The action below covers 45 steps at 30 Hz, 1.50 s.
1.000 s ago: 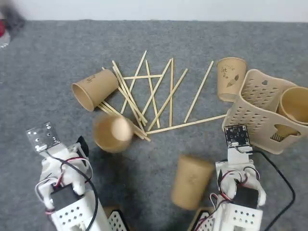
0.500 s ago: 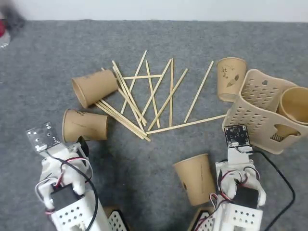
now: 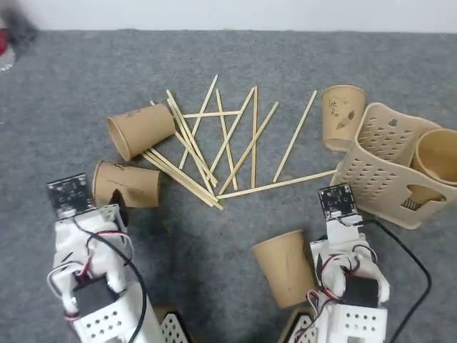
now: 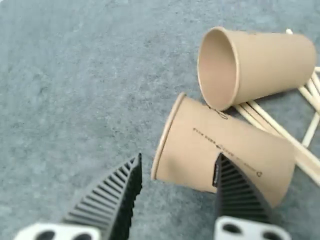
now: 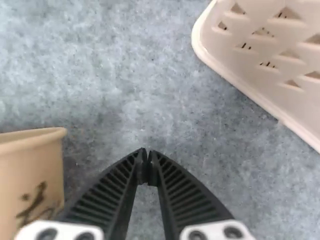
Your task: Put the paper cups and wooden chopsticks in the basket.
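One tipped cup [image 4: 200, 142] by left claw [image 4: 178, 159] (spread wide), open carpet [image 4: 75, 90] beside.

In the high view the right edge cuts the cup in the basket [image 3: 437, 153], and the basket [image 3: 375, 157] wall hides its lower half. Chopsticks [image 3: 182, 177] run under a lying cup [image 3: 141, 130], ends hidden. A red thing [image 3: 3, 43] at the left edge is cropped and blurred. The right wrist view crops the cup [image 5: 27, 175] beside the right arm, its print unreadable. In the left wrist view a finger [image 4: 235, 195] of the left hand [image 4: 178, 162] covers part of the nearer cup [image 4: 200, 145].
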{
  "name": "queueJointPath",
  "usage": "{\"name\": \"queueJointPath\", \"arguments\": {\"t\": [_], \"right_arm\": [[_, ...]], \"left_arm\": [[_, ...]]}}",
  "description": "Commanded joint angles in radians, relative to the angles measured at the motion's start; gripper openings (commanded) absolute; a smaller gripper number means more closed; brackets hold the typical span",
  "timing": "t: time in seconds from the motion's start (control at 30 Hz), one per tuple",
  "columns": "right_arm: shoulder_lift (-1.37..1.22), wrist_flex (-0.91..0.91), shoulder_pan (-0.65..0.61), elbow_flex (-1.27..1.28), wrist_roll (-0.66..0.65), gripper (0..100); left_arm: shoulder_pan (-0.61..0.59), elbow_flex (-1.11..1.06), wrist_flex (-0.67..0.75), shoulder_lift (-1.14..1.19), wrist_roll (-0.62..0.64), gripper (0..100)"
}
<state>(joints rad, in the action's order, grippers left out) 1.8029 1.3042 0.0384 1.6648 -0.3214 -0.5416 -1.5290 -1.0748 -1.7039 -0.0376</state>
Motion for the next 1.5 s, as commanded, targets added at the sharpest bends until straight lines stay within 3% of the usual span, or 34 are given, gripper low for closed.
{"name": "queueJointPath", "arguments": {"t": [0.0, 0.27, 0.4, 0.47, 0.63, 0.77, 0.83, 1.0, 1.13, 1.27, 1.47], "right_arm": [[0.012, -0.03, -0.005, 0.018, -0.003, 1.2], [0.012, -0.159, -0.07, 0.008, -0.017, 1.2], [0.012, -0.236, -0.054, -0.054, -0.249, 1.2], [0.012, -0.225, -0.033, -0.115, -0.342, 1.2], [0.01, -0.108, -0.03, -0.347, -0.322, 2.5], [-0.045, -0.048, -0.031, -0.517, -0.336, 13.5], [-0.143, -0.031, -0.031, -0.597, -0.33, 18.1], [-0.515, 0.091, -0.099, -0.844, -0.331, 18.6], [-0.831, 0.289, -0.266, -1.14, -0.341, 18.7], [-1.115, 0.49, -0.453, -1.409, -0.431, 18.7], [-1.342, 0.492, -0.521, -1.416, -0.528, 18.7]], "left_arm": [[0.025, -0.062, 0.054, -0.008, 0.006, 23], [-0.011, -0.097, 0.074, -0.008, 0.069, 23], [-0.011, -0.099, 0.074, -0.008, 0.068, 23], [-0.011, -0.108, 0.077, -0.008, 0.066, 23], [-0.011, -0.124, 0.101, -0.008, 0.066, 23], [-0.011, -0.125, 0.103, -0.008, 0.064, 23], [-0.011, -0.125, 0.103, -0.008, 0.064, 23], [-0.011, -0.125, 0.103, -0.008, 0.064, 23], [-0.011, -0.125, 0.103, -0.008, 0.064, 23], [-0.011, -0.127, 0.103, -0.008, 0.064, 23], [-0.011, -0.127, 0.103, -0.008, 0.064, 23]]}}
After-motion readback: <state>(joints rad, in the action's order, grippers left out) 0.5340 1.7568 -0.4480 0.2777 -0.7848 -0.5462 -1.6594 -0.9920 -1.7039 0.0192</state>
